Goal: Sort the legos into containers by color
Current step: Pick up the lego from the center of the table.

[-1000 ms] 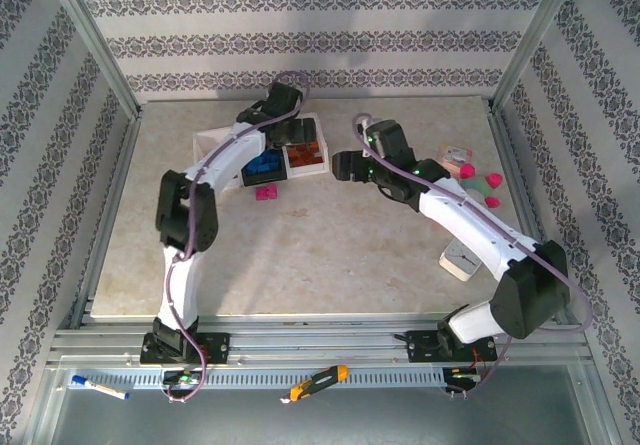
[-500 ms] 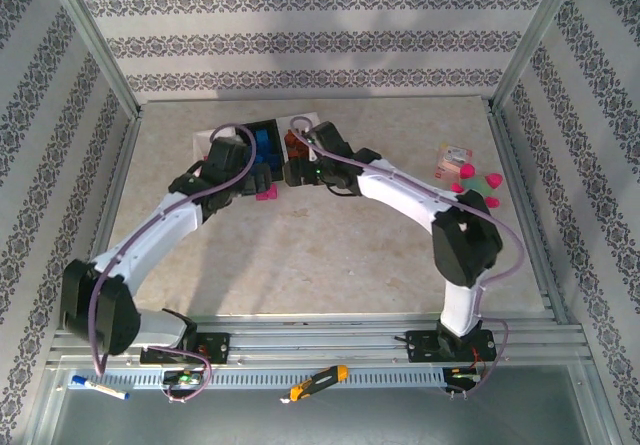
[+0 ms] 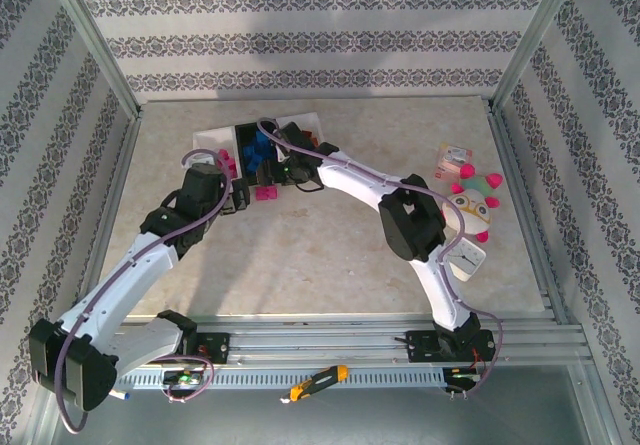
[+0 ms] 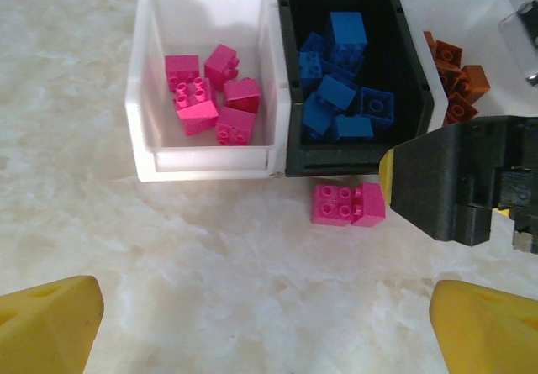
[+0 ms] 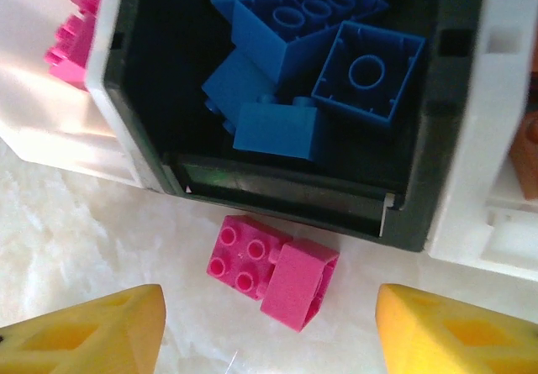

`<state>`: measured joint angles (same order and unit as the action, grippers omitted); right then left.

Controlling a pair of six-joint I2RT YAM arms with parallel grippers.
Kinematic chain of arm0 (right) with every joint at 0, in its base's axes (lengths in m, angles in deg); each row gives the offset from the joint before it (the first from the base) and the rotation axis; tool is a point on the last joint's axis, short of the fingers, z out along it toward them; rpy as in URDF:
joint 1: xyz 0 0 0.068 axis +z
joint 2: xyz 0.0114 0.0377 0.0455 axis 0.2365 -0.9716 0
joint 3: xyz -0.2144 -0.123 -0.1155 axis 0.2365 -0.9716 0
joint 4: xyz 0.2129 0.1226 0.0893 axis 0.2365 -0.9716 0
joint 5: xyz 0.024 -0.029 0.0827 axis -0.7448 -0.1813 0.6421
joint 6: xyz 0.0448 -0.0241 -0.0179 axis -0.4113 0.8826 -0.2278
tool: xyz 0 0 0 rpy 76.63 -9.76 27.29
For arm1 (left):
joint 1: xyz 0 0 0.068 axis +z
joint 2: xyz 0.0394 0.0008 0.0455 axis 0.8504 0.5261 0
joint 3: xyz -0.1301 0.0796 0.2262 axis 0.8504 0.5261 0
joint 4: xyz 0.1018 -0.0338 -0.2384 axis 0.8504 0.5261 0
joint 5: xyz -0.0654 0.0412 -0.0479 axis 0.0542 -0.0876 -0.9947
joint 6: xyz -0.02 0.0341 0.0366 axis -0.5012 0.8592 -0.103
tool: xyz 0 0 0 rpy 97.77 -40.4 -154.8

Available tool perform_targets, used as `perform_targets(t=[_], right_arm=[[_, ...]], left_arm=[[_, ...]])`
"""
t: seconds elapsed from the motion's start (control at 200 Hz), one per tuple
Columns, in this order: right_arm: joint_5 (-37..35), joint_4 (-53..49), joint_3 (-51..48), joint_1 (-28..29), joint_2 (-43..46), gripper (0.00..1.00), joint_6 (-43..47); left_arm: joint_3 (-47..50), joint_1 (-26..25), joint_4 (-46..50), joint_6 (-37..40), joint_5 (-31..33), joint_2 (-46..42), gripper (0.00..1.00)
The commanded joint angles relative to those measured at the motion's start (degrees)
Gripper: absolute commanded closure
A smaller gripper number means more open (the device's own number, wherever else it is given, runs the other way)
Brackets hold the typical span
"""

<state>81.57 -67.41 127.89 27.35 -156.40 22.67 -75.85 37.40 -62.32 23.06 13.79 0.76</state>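
Overhead, two pink legos lie on the tabletop, with the left gripper just left of them and the right gripper just beyond. From the left wrist, the left gripper is open, and the legos lie ahead, just before the black tray. From the right wrist, the right gripper is partly open, and the legos lie untouched between its tips.

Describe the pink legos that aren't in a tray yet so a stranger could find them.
Start at the row of three trays and take the black tray in the middle, holding blue bricks. Just outside its near wall, on the marbled tabletop, lie two magenta bricks touching each other. Unlike the other legos, they sit in no tray.
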Motion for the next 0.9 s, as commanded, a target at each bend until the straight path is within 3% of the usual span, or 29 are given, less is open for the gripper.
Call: perform_targets(t=[0.0, 0.515, 0.894], right_arm=[[2.18, -3.65, 3.47, 0.50, -2.62, 0.36, -0.62], [-0.23, -11.36, 11.18, 0.55, -10.42, 0.48, 0.25], [-2.49, -12.08, 6.53, -0.05, -6.65, 0.62, -1.15]], left_arm=[[1.24, 1.01, 2.64, -0.50, 3.17, -2.23, 0.01], [2.20, 1.39, 1.34, -0.83, 1.87, -2.78, 0.01], [3.76, 1.29, 1.51, -2.43, 1.53, -4.18, 0.01]])
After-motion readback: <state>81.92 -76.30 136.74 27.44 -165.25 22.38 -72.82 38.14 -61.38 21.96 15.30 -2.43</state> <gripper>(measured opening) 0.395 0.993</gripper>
